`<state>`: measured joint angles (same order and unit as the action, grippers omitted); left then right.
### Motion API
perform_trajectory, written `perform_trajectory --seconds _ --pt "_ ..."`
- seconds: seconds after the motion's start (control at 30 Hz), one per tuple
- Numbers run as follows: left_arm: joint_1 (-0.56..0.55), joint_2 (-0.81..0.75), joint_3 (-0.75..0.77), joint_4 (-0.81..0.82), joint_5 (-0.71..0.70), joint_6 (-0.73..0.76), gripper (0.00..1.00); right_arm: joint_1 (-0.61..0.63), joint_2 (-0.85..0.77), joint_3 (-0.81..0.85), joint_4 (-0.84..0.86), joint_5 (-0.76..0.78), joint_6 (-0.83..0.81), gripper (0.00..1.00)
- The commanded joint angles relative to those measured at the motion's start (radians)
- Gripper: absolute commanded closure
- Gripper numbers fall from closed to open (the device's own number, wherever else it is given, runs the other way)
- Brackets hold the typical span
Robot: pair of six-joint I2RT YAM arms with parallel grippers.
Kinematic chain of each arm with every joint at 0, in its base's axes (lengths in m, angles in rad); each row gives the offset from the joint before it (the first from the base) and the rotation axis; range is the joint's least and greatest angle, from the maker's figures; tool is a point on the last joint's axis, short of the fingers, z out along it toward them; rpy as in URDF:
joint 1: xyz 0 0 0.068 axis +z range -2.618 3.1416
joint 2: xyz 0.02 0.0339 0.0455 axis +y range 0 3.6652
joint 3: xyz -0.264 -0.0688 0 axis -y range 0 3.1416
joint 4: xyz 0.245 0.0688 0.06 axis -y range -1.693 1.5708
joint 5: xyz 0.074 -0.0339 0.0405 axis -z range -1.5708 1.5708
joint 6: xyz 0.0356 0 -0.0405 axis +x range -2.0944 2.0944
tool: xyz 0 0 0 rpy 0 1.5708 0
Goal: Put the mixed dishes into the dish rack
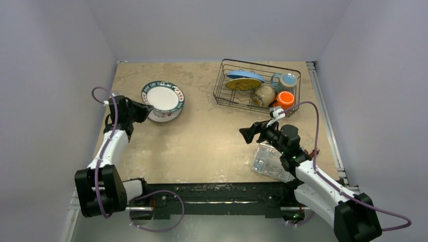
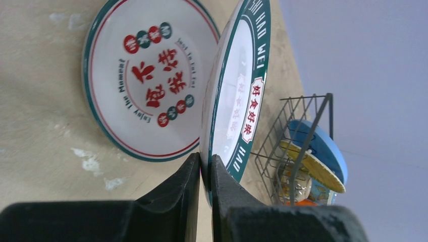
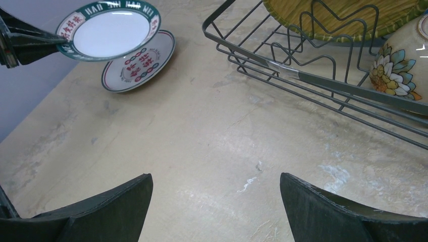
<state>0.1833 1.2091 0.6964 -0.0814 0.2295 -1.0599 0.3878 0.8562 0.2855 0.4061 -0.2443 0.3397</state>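
Two arms reach over the desk [image 1: 202,141]: the left claw [image 2: 205,164], its arm stretched forward, pinches the rim of a green-rimmed plate [image 2: 237,85] held above a matching plate [image 2: 146,85] on the left; the right claw [image 3: 214,184] hovers low, jaws wide apart and empty, before the dish rack [image 1: 220,86].

The black wire dish rack [image 1: 219,91] stands back right, the green-rimmed white plate [image 1: 162,97] left of it, the clear plastic box [image 1: 265,161] before it.
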Motion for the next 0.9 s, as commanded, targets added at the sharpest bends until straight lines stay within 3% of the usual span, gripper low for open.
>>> perform_trajectory --seconds 0.0,0.13,0.33,0.57,0.7,0.8,0.87 --pt "0.010 -0.068 -0.004 0.206 0.069 0.013 1.00 0.000 -0.001 -0.002 0.048 0.025 0.004 0.01" --pt "0.018 -0.087 -0.033 0.351 0.167 -0.009 1.00 0.002 0.000 -0.001 0.044 0.041 0.005 0.01" --pt "0.017 -0.061 0.012 0.658 0.469 0.024 1.00 0.000 0.011 0.031 0.003 0.047 0.027 0.01" --pt "0.001 -0.060 0.068 0.597 0.578 0.036 1.00 -0.012 -0.057 0.159 -0.188 0.021 0.247 0.01" --pt "-0.059 -0.038 0.045 0.655 0.621 -0.006 1.00 -0.022 -0.050 0.185 -0.051 -0.145 0.422 0.01" --pt "-0.116 0.004 0.046 0.666 0.691 -0.018 1.00 -0.022 0.060 0.224 0.153 -0.254 0.522 0.01" --pt "-0.161 0.039 0.036 0.682 0.720 -0.033 1.00 -0.020 0.164 0.289 0.202 -0.317 0.578 0.01"
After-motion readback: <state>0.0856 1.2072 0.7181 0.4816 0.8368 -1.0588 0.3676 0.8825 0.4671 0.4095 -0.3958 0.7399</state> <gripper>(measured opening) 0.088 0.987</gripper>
